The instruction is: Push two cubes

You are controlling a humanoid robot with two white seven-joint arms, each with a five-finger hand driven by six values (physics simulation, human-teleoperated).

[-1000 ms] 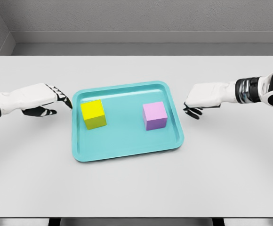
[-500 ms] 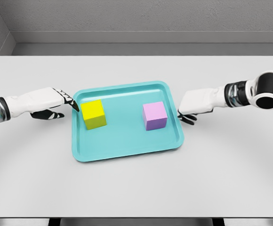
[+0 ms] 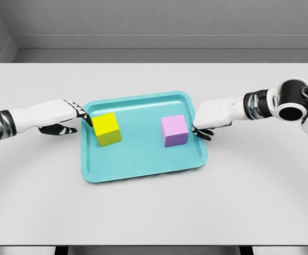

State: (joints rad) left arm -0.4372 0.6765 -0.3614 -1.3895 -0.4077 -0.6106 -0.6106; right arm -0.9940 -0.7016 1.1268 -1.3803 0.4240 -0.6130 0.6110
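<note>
Both arms reach in low from the frame's 2 side edges, so that each hand meets its cube from the outer side and can shove it toward the middle of the teal tray (image 3: pixel 143 169). The left hand (image 3: pixel 63 114) comes from the left edge, fingers extended flat and grasping nothing, its dark fingertips (image 3: pixel 88 120) right at the left face of the yellow cube (image 3: pixel 107 128); contact looks likely, though the view is too coarse to be sure. That cube sits in the left half of the tray, close to the left rim. The right hand (image 3: pixel 210 117) enters from the right edge, also flat and holding nothing, its palm turned toward the tray centre. Its fingertips lie over the tray's right rim, just beside the pink cube (image 3: pixel 174 130) but apart from it by a thin strip of teal. The pink cube stands in the right half of the tray, well apart from the yellow one.

A flat, extended hand suits a push: it offers a broad stiff edge, not a pinch.

Count: 2 cubes, 1 yellow and 1 pink; 1 tray; 2 hands; 1 white counter (image 3: pixel 154 212) carrying everything. By my judgement the left push is just starting, the right is about to
</note>
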